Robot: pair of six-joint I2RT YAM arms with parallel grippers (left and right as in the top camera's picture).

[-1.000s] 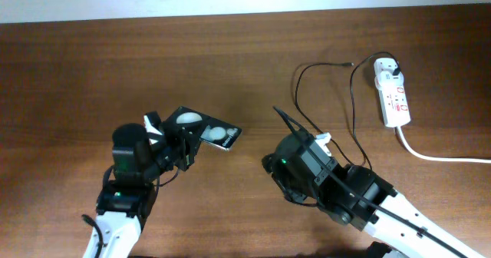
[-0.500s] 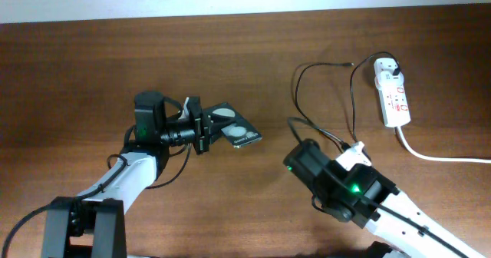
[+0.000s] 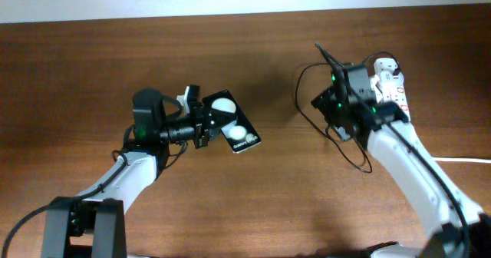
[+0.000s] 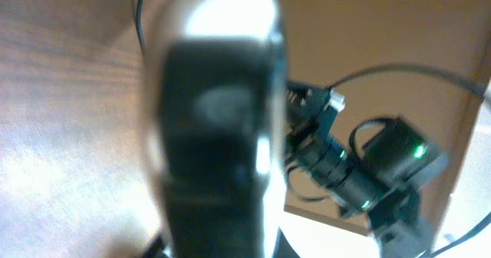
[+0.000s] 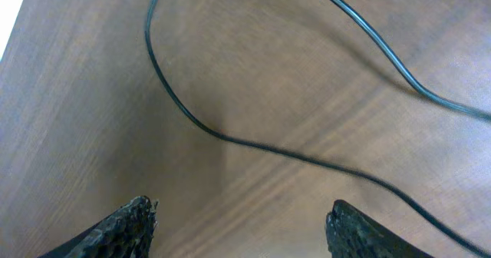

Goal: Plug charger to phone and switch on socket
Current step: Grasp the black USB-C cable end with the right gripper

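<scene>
Your left gripper (image 3: 207, 125) clamps the phone (image 3: 236, 127) by one long side, left of centre. Your right gripper (image 5: 239, 231) hangs spread and empty above the charger (image 5: 253, 147) cable. A misaligned close could miss that thin cable or tug the socket (image 3: 395, 97).

Three camera views.
Overhead looks straight down on the table (image 3: 77, 66); left wrist, tight against the phone (image 4: 215, 135), faces the right arm (image 4: 391, 158); right wrist looks closely down at the charger (image 5: 222, 137), shared with overhead.
</scene>
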